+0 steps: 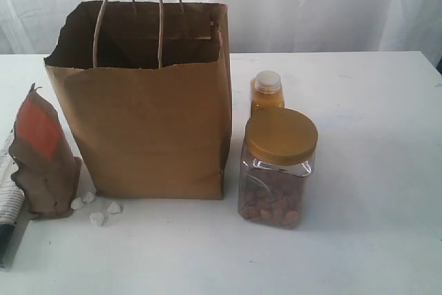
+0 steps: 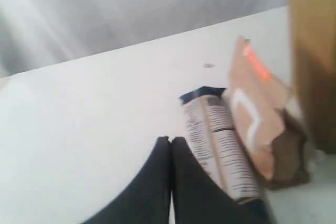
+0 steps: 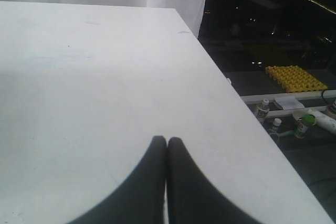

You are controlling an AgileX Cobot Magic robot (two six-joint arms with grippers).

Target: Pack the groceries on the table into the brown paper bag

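Observation:
The brown paper bag [image 1: 148, 115] stands open on the white table [image 1: 373, 170]. Right of it are the gold-lidded nut jar [image 1: 276, 167] and, behind that, the orange bottle [image 1: 266, 92]. Left of the bag leans the brown pouch with red label [image 1: 40, 157], with the long blue-white package [image 1: 8, 191] beside it and white lumps [image 1: 97, 208] in front. My left gripper [image 2: 170, 140] is shut on nothing, high above the table. My right gripper [image 3: 167, 140] is shut over bare tabletop. The dark can and blue-white packet are out of view.
The table's edge [image 3: 236, 103] runs close beside my right gripper, with a drop to a dark floor holding small bottles [image 3: 262, 109] and a yellow tray [image 3: 294, 77]. White curtain [image 1: 311, 5] hangs behind the table.

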